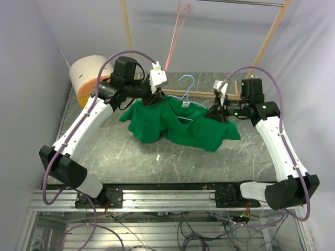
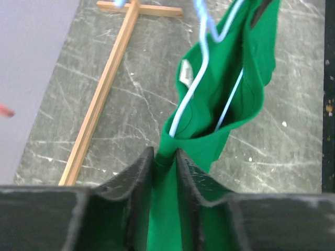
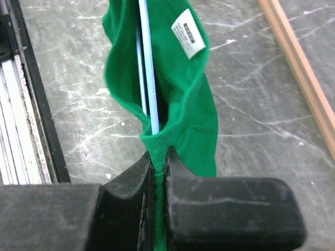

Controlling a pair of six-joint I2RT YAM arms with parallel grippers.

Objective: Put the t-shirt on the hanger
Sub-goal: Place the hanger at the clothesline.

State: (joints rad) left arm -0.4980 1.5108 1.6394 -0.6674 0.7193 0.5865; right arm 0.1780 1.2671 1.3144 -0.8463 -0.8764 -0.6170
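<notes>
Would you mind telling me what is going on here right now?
A bright green cloth t-shirt is held up over the grey marbled table. The left end effector and the right end effector are each shut on an edge of its neck opening, one at either side. A thin light blue wire hanger sits partly inside that opening, hook poking out above. The shirt's body droops below.
</notes>
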